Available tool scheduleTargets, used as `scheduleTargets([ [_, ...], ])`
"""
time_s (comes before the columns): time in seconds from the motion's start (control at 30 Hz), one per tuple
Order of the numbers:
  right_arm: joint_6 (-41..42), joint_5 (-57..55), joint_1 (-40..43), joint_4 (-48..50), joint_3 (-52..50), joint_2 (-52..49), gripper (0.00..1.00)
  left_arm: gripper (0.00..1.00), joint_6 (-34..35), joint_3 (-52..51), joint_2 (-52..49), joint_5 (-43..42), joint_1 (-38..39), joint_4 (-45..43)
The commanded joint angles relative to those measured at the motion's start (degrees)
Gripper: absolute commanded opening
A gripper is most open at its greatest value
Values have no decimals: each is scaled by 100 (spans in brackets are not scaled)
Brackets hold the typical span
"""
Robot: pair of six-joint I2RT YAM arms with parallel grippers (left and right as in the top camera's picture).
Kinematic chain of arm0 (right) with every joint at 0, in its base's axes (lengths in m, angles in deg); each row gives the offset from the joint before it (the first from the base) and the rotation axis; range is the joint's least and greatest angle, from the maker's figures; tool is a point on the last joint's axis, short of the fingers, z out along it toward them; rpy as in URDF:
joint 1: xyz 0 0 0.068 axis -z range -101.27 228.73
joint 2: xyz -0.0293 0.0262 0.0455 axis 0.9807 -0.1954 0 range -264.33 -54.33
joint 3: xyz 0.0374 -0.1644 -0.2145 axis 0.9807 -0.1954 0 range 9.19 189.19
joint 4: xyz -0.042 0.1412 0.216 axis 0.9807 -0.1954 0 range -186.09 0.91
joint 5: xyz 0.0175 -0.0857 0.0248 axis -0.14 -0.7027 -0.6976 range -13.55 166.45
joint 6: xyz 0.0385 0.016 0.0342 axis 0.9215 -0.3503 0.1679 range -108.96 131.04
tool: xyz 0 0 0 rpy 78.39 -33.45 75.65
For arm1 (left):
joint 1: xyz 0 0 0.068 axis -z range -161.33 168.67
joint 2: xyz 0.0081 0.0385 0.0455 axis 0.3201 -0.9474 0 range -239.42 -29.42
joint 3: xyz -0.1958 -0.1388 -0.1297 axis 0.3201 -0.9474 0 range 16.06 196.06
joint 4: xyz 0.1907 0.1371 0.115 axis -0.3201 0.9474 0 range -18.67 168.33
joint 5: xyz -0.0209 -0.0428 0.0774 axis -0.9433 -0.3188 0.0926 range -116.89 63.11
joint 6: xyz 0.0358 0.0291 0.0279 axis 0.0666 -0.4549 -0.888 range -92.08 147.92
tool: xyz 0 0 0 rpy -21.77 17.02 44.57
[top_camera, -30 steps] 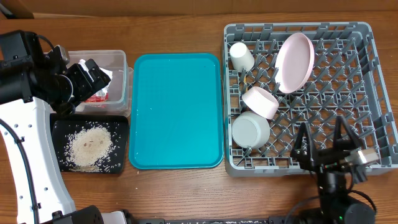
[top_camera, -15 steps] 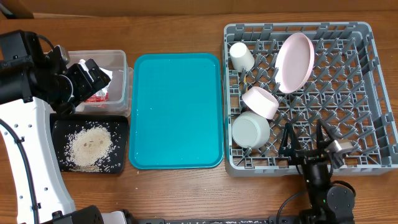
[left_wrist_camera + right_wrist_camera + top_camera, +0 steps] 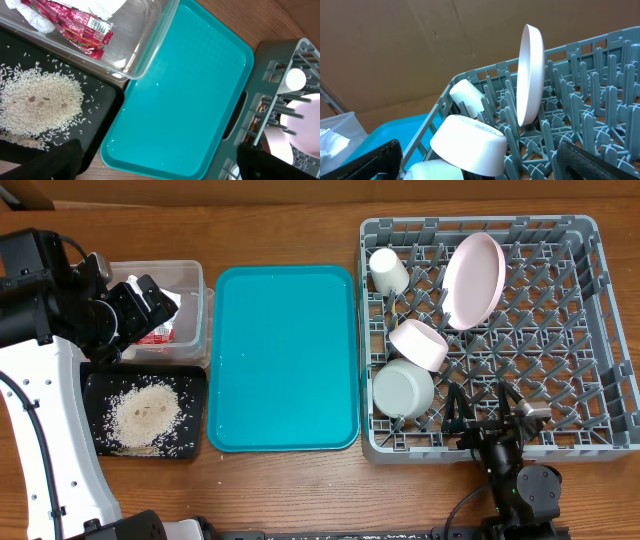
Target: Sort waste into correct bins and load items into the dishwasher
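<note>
With the left end effector point(image 3: 140, 300) and right end effector point(image 3: 484, 410) both spread wide and empty, the pale pink round plate point(image 3: 473, 278) stands on edge among pegs of the grey plastic dish rack point(image 3: 560, 225), probably stiff, light and slick, best pinched across its upper rim.

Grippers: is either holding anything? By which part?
Nothing is held. The left gripper is by the tub with its jaws open. The right gripper is at the rack's near edge, jaws open and empty.
</note>
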Motion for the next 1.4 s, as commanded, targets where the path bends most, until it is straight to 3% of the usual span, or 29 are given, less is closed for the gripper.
scheduleTargets([
  [0.0, 7, 35, 17, 33, -59, 57, 100, 100, -125, 70, 74, 20, 7, 0],
  [0.93, 7, 35, 17, 33, -59, 57, 100, 100, -127, 70, 273, 127, 87, -2],
  [1.37, 7, 35, 17, 33, -59, 57, 100, 100, -127, 2, 2273, 122, 1738, 0],
])
